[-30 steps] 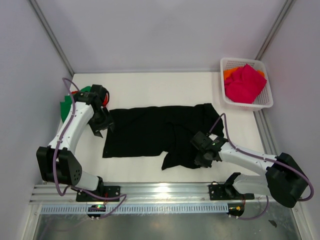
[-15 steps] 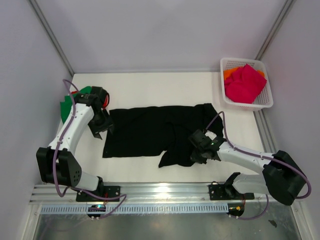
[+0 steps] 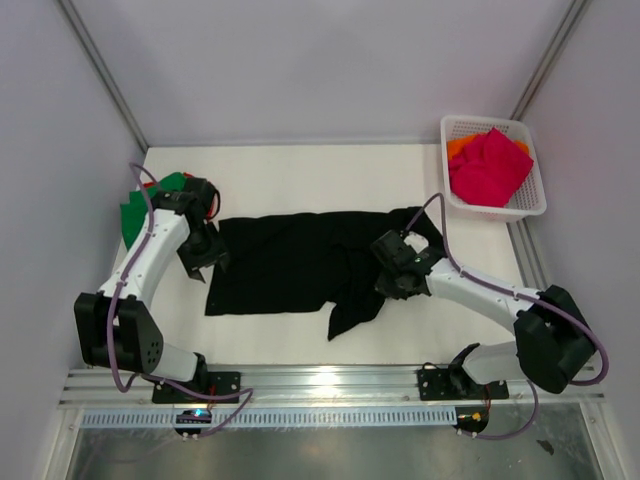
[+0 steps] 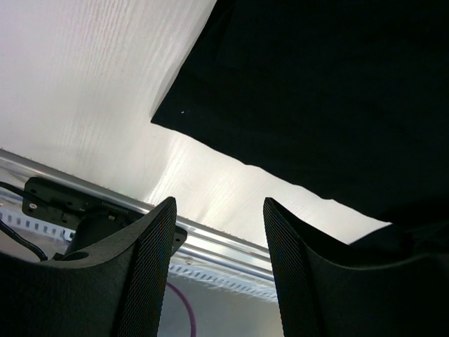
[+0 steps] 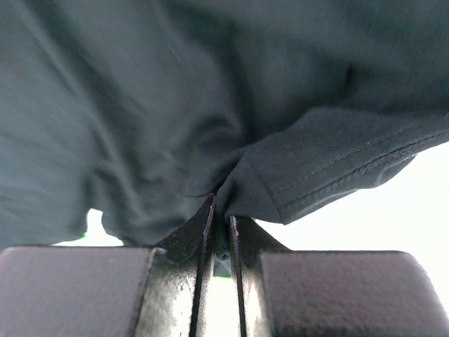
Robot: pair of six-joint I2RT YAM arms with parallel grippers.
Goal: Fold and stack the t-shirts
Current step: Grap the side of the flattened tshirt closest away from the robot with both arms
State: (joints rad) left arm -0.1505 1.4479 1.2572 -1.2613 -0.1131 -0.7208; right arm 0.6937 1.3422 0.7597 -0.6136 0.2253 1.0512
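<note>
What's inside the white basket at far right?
In the white basket, a crumpled magenta-pink shirt fills most of it, with an orange shirt peeking out at its far-left corner. The pink one covers the rest, so anything underneath can't be seen.

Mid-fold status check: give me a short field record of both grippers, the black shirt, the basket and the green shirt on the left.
black t-shirt: spread on the table, right part bunched
left gripper: open, empty, beside the black t-shirt's left edge
right gripper: shut on a fold of the black t-shirt
basket: far right corner, pink t-shirt over orange t-shirt inside
green t-shirt: at the table's left edge
</note>
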